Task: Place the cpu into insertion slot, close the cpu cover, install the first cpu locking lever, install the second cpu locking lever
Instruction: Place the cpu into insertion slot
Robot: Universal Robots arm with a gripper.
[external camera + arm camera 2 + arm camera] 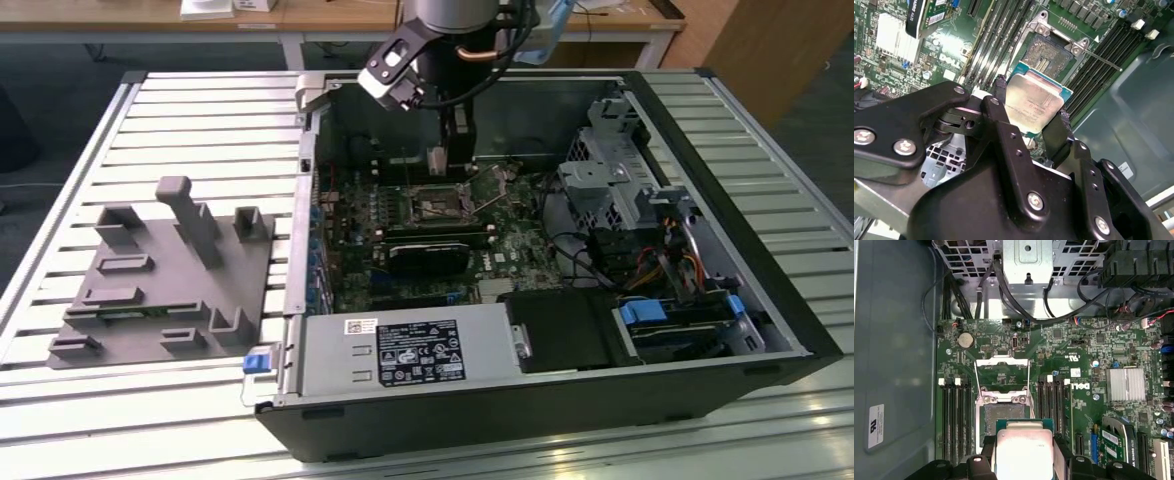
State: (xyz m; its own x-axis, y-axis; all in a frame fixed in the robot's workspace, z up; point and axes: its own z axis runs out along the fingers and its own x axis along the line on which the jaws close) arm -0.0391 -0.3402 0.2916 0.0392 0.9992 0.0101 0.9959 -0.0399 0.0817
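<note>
My gripper (1032, 111) is shut on the cpu (1035, 100), a flat square chip with a silver-grey top, held by two opposite edges between the black fingers (1000, 92). In the first wrist view the cpu (1024, 447) hovers at the near edge of the insertion slot (1003, 421), partly covering it. The slot (1046, 54) has nothing in it, and its contacts are exposed. The cpu cover (1002, 361), a thin metal frame, stands swung open beyond the slot. A thin locking lever (1104, 60) sticks out beside the socket. In the exterior view the gripper (449, 158) hangs inside the case above the slot (434, 207).
The open computer case (787, 330) lies on a slatted table. Long memory slots (956, 415) flank the socket. A black card (430, 255), a heatsink (1126, 385), drive cages (607, 180) and cables (1004, 290) surround the board. A grey fixture block (160, 280) sits at the exterior view's left.
</note>
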